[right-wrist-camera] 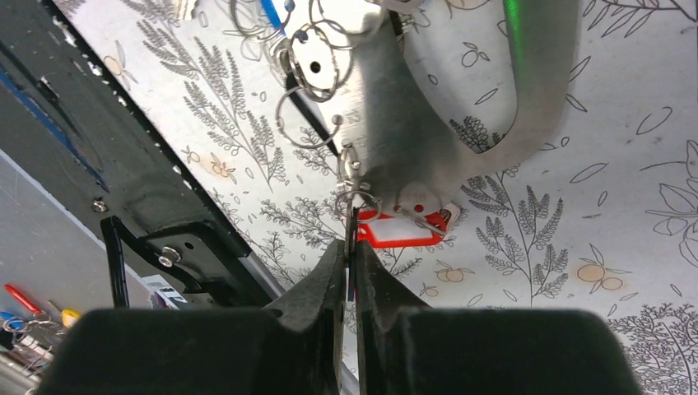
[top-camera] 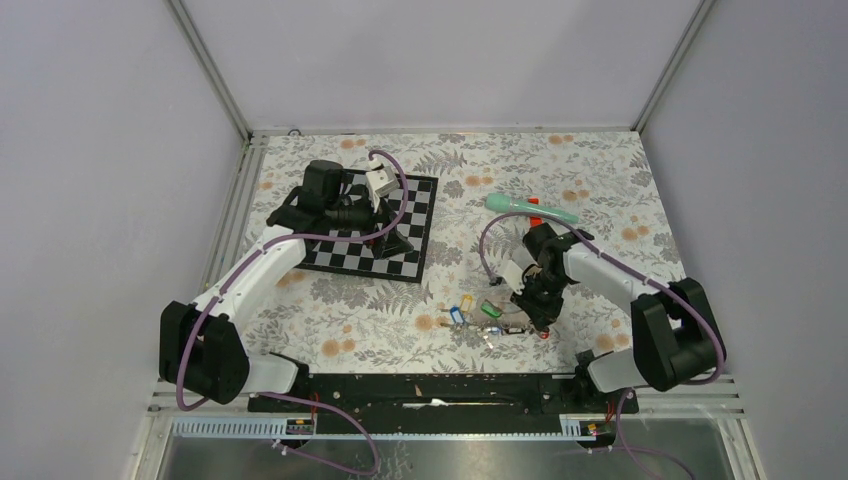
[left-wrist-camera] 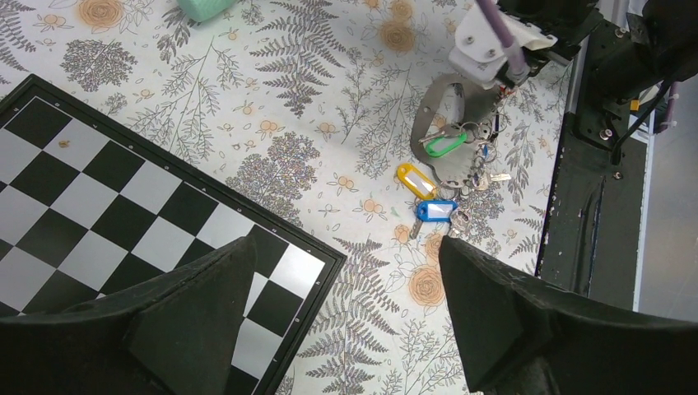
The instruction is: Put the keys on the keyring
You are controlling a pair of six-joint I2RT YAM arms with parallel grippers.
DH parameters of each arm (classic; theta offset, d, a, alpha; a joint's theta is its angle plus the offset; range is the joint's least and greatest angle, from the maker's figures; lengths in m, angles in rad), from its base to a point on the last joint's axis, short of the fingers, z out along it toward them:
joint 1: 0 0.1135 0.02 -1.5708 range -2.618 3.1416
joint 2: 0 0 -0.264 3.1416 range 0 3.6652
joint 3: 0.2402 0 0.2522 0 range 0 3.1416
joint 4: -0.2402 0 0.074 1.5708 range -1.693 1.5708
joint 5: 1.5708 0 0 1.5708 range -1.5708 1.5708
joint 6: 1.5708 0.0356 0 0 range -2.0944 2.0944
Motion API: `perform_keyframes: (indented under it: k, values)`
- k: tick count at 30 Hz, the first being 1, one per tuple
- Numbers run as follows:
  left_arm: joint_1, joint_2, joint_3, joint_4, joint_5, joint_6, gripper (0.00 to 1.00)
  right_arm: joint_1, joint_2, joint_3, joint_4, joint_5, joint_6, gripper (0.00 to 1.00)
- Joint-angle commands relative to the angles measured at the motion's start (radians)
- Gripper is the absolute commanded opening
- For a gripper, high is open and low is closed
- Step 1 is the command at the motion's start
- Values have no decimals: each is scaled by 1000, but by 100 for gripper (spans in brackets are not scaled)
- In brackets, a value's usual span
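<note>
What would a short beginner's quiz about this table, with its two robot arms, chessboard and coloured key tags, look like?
1. True or false: the left gripper has its jaws open.
2. The left gripper hangs above: A) the chessboard; B) a plate; C) a drawer.
3. Which colour is the key tag lying between the green tag and the blue tag?

Key: 1 true; 2 A; 3 the yellow tag.

no legible text, label, number or sign on the keys [left-wrist-camera: 435, 210], chessboard [left-wrist-camera: 99, 214] or floral tablecloth [left-wrist-camera: 313, 99]
</note>
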Motion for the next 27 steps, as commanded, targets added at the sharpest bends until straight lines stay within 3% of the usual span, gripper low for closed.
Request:
perform_keyframes:
  k: [1, 16, 27]
  values:
    - [5, -28, 48, 9, -13, 21, 91, -5, 60, 47, 49, 24, 36, 0]
    - [5, -23, 47, 5, -16, 27, 92, -23, 164, 167, 132, 76, 98, 0]
    - [5, -30, 51, -6, -7, 34, 93, -32, 119, 162, -17, 32, 56, 1]
